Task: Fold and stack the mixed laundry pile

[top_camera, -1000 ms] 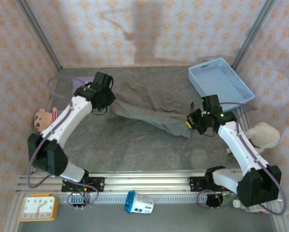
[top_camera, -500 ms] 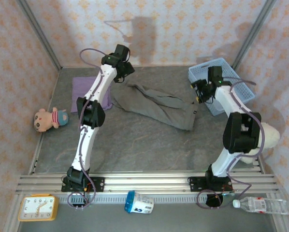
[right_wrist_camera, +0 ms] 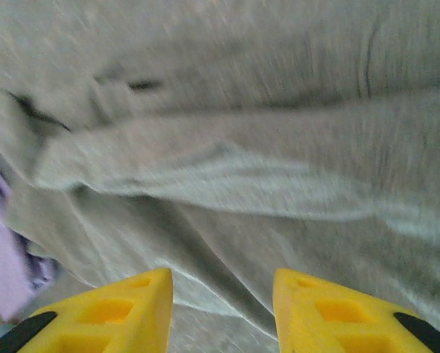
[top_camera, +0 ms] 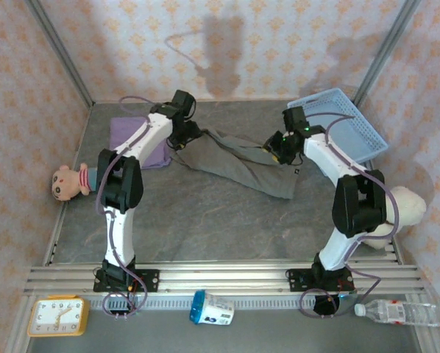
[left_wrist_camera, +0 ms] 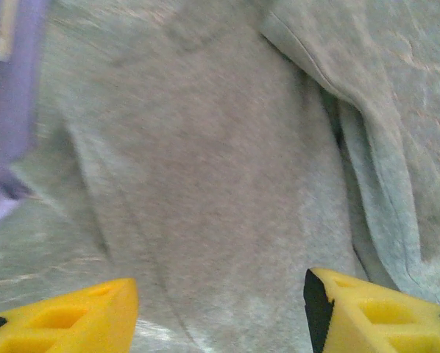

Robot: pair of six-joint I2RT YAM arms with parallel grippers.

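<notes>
Mixed laundry pile on the far half of the grey table [top_camera: 205,220]: grey-brown long cloth trousers [top_camera: 242,158] in a slanted band from far left towards right centre. Lilac-purple cloth shirt [top_camera: 135,136] flat just beside the band's left end, edge touching it.

A second ago, stretched between two clamped grippers, arms drawn back toward their bases. Since then released, both arms swung up and away, then brought back down over the cloth. Band now narrower than before, probably one lengthwise fold made.

Left gripper [top_camera: 182,140] low over the left end, jaws well apart, nothing between the yellow fingertips [left_wrist_camera: 73,316] but bare grey fabric below. Right gripper [top_camera: 275,151] over the right end, near the light blue plastic mesh basket [top_camera: 338,121], jaws parted less widely, likewise holding nothing.

Judged: one fold done, regrasp for the next fold about to begin. Shirt not yet stacked with the trousers.
</notes>
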